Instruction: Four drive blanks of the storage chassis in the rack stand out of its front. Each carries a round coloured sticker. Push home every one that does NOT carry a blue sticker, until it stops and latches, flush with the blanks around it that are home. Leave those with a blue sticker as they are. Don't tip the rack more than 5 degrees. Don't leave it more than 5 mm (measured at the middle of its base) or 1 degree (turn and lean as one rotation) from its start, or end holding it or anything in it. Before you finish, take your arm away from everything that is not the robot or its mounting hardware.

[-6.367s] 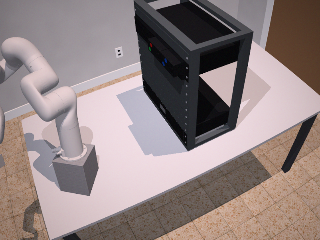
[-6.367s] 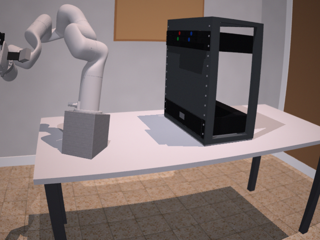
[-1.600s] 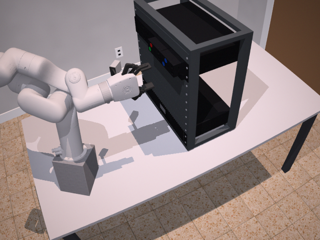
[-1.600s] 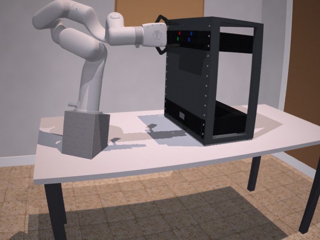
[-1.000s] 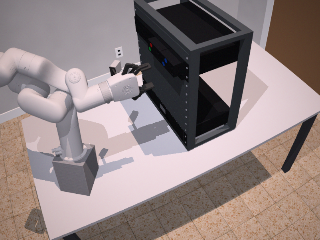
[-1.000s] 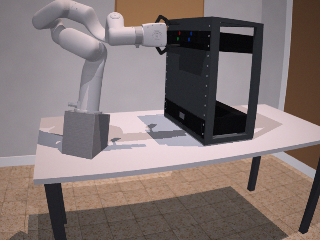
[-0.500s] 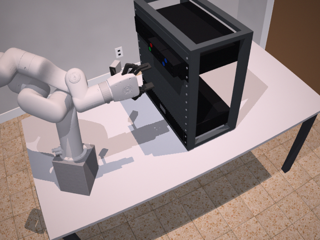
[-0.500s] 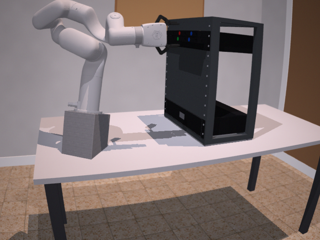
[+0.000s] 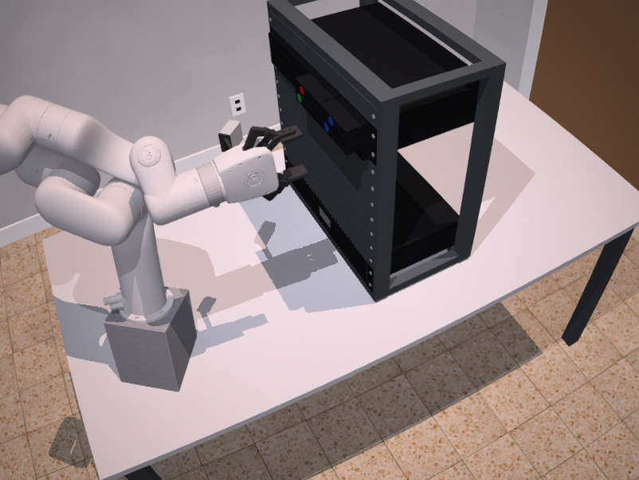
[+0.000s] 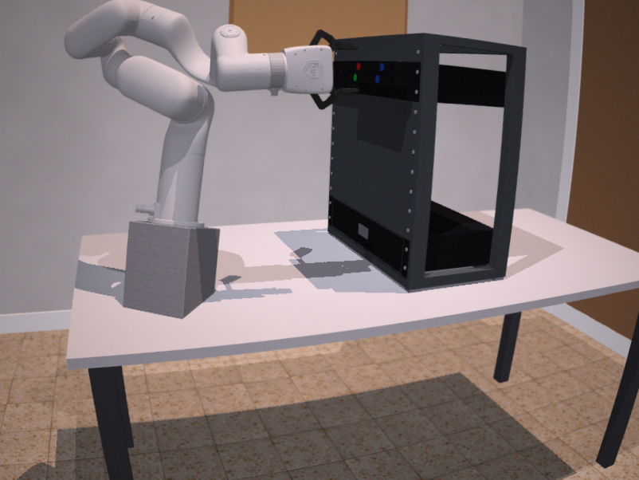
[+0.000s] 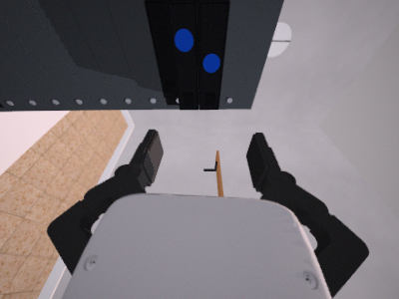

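Note:
The dark rack (image 9: 382,149) stands on the white table. Its storage chassis (image 10: 376,77) sits near the top of the front. Blanks with a red sticker (image 9: 301,89) and a green sticker (image 9: 299,97) are at the left of the chassis. Two blanks with blue stickers (image 9: 328,123) stand out of the front to their right. The blue stickers also show in the wrist view (image 11: 184,40); the red and green ones do not. My gripper (image 9: 292,152) is open and empty, close to the rack's left front post, about level with the chassis in the exterior view (image 10: 338,69). Its fingers straddle empty air.
A black unit (image 10: 369,238) fills the rack's bottom bay. My arm's grey base block (image 9: 149,340) stands at the table's left front. A wall with an outlet (image 9: 237,104) lies behind the arm.

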Robot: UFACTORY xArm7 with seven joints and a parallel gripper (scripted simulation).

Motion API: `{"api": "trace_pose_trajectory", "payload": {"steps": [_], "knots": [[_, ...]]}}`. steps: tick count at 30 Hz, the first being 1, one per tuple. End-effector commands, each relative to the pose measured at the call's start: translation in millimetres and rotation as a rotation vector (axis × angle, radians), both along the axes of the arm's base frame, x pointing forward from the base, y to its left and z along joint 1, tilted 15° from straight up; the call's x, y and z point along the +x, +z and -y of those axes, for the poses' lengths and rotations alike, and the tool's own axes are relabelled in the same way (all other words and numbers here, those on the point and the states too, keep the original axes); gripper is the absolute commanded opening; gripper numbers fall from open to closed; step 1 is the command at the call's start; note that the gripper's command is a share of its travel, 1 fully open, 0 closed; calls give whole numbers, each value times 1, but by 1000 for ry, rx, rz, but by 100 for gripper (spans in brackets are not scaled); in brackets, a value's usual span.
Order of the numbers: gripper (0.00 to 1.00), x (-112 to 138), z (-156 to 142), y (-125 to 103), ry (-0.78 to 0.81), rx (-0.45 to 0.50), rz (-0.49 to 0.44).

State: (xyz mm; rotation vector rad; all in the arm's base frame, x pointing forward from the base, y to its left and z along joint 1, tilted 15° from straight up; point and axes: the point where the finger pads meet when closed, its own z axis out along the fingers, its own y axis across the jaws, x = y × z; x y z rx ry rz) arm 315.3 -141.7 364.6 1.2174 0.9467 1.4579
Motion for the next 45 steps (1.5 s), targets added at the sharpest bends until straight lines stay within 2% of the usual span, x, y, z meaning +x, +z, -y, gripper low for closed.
{"api": "trace_pose_trajectory", "payload": {"steps": [1,45], "knots": [[100,8,-40,-9,78,-10,-38],[100,8,-44,-8,78,-10,-38]]}}
